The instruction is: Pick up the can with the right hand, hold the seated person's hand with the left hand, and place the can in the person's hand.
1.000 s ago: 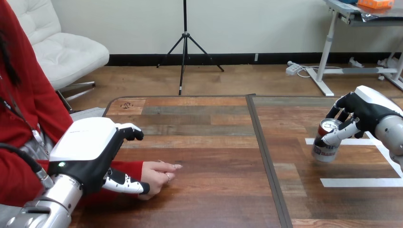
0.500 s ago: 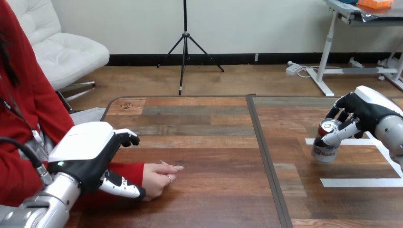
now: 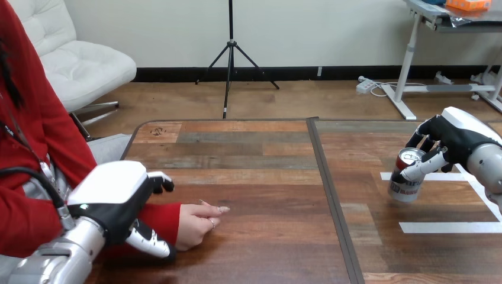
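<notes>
On the wooden table (image 3: 260, 171), nearest, the left hand (image 3: 109, 198) sits over the person's red sleeve (image 3: 163, 214); whether it grips cannot be told. The person's hand (image 3: 195, 222) rests loosely curled just beyond. Farther right, the right hand (image 3: 454, 139) is clamped round the can (image 3: 407, 184) by white tape lines (image 3: 450, 226).

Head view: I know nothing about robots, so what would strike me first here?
At the right of the table, the robot's right hand is curled round the top of a red and silver can beside white tape lines. At the left, its big white-backed left hand sits over the red sleeve just behind the person's hand, which rests on the wood.
</notes>
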